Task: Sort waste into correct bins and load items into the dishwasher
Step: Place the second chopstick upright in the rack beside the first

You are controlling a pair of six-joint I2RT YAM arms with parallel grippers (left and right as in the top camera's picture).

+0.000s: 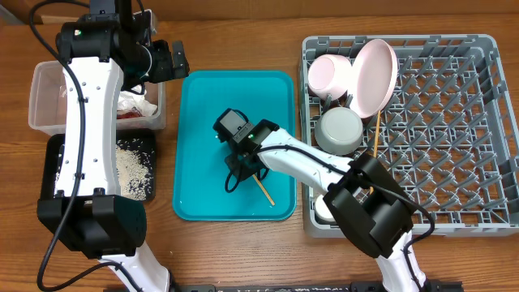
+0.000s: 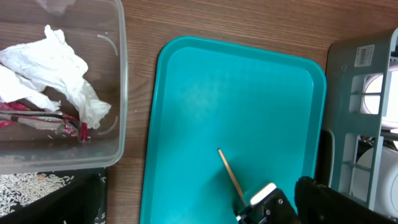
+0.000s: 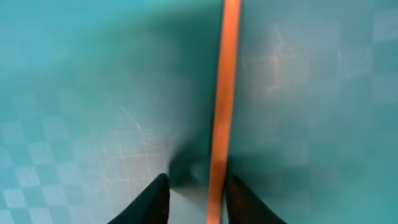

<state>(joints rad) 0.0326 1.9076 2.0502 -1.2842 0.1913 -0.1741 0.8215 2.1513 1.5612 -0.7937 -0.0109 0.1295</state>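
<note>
wood on teal fills the right wrist view: a wooden chopstick (image 3: 224, 93) lies flat on the teal tray (image 3: 93, 93), running from 12 to 6 o'clock through the frame. the right gripper (image 3: 198, 199) is set low over it with its jaws parted only narrowly. the stick is straddled, with 1 fingertip (image 3: 245, 205) close against it at 3 o'clock and the other kept off by a thin shadowed gap at 9 o'clock. as far as can be judged, nothing is clamped yet.

from overhead, the stick (image 1: 266, 193) is seen in the tray's 5 o'clock quarter, slanted from 11 to 5 o'clock. the dish rack (image 1: 454, 122) stands at 3 o'clock of the tray, and a second chopstick (image 1: 376, 136) is leant in it beside the grey-green bowl (image 1: 339, 130).

the step in hand is judged to be the pickup of this remaining chopstick. the tips should be kept down on the tray surface while the jaws are closed squarely across the stick, so that so thin a piece is not ridden over or rolled aside. the hold appears to fall near the 11 o'clock end, so a drooping free end should be expected and the lift made slowly.

the left gripper (image 1: 172, 61) is seen at 12 o'clock between the clear tub (image 1: 45, 89) and the tray. it is fully open.
</note>
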